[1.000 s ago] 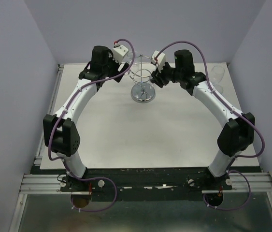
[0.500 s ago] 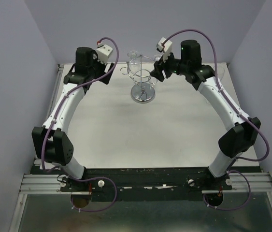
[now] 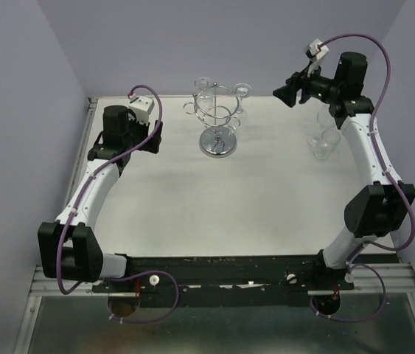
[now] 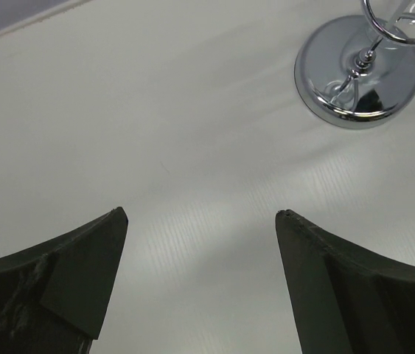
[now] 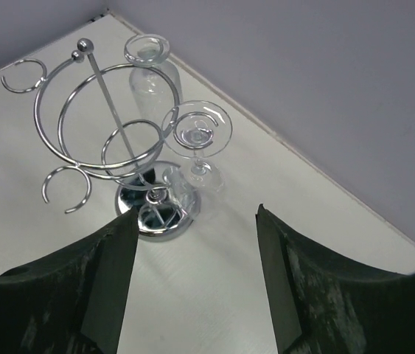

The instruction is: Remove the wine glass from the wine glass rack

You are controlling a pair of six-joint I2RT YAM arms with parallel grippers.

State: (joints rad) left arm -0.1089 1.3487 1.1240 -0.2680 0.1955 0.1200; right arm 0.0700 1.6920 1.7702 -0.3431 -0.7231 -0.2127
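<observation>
The chrome wine glass rack (image 3: 218, 125) stands at the back middle of the table on its round mirrored base (image 5: 155, 212). Two clear wine glasses hang upside down in its hooks: one at the far side (image 5: 148, 63) and one on the side facing my right gripper (image 5: 197, 140). In the top view their feet show at the back left (image 3: 202, 83) and the back right (image 3: 242, 89). My right gripper (image 5: 194, 214) (image 3: 284, 92) is open and empty, raised to the right of the rack. My left gripper (image 4: 201, 212) is open and empty, well above the table left of the rack base (image 4: 358, 72).
Clear glasses (image 3: 325, 142) stand on the table at the back right, under my right arm. Purple walls close the back and sides. The white table top (image 3: 214, 206) ends at a metal rail on the left.
Both grippers have drawn away from the rack. The left arm swung left and nearer; the right arm rose and swung right toward the back wall. The glasses still hang on the rack.
</observation>
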